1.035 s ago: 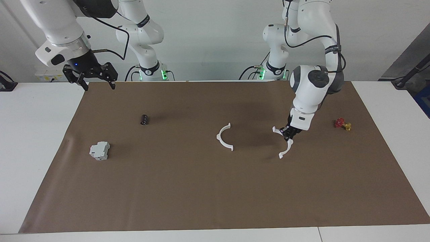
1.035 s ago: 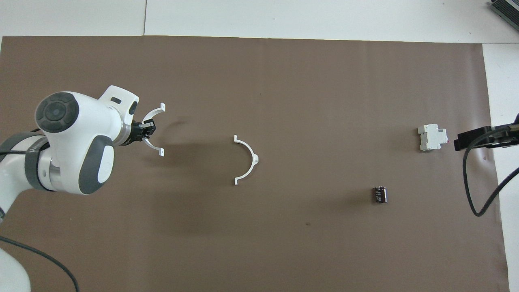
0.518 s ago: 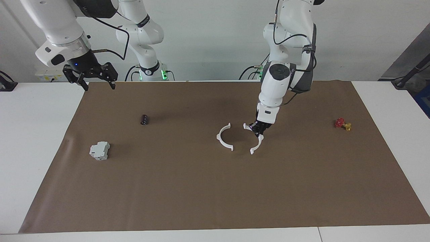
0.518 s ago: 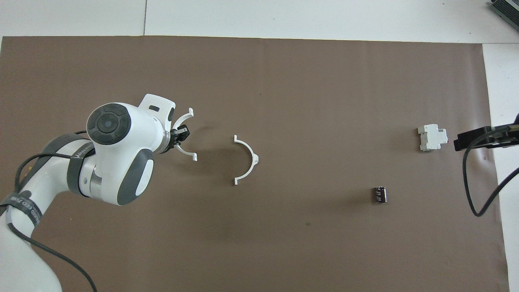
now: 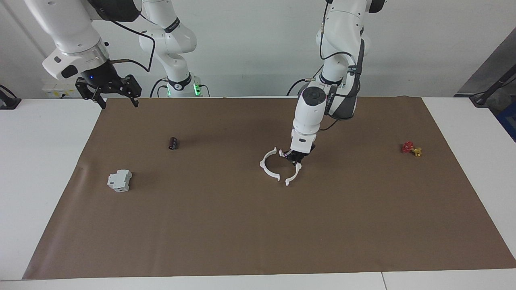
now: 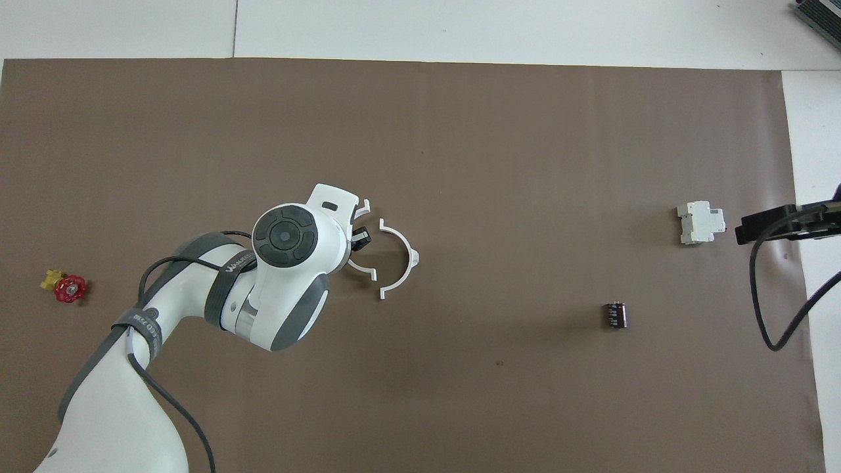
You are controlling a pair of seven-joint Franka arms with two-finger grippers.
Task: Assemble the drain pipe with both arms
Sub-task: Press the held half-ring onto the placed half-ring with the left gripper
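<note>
Left pincer (image 5: 294, 158) clamped on its half-ring (image 5: 294, 171), low over mid-counter. The mate, the free half-ring (image 5: 267, 165), lies flat at the pincer's nine o'clock in the facing view, just beside, open mouths facing, tabs nearly aligned, not yet joined. Right pincer (image 5: 108, 93) waits, fingers apart, over the middle of the mat's edge at its own end.

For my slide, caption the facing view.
Left gripper brings one white half-ring beside its mate on the brown mat; right gripper waits open.
</note>
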